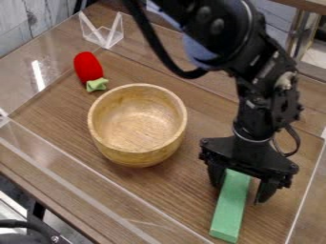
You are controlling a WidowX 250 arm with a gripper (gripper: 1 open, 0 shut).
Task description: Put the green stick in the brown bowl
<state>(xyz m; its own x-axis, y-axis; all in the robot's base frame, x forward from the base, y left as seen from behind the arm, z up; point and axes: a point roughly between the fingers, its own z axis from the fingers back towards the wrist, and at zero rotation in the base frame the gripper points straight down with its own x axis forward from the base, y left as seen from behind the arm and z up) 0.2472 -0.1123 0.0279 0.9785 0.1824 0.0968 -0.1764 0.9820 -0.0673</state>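
A flat green stick [232, 213] lies on the wooden table near the front right, its long side running toward the camera. My gripper [246, 183] hangs straight down over the stick's far end, open, with one black finger on each side of it. The fingers do not press on the stick. The brown wooden bowl [137, 122] stands to the left of the gripper, empty and upright.
A red strawberry-like toy [87, 67] with a green base lies at the back left. A clear plastic stand [102, 31] is behind it. A transparent wall [76, 181] runs along the table's front edge.
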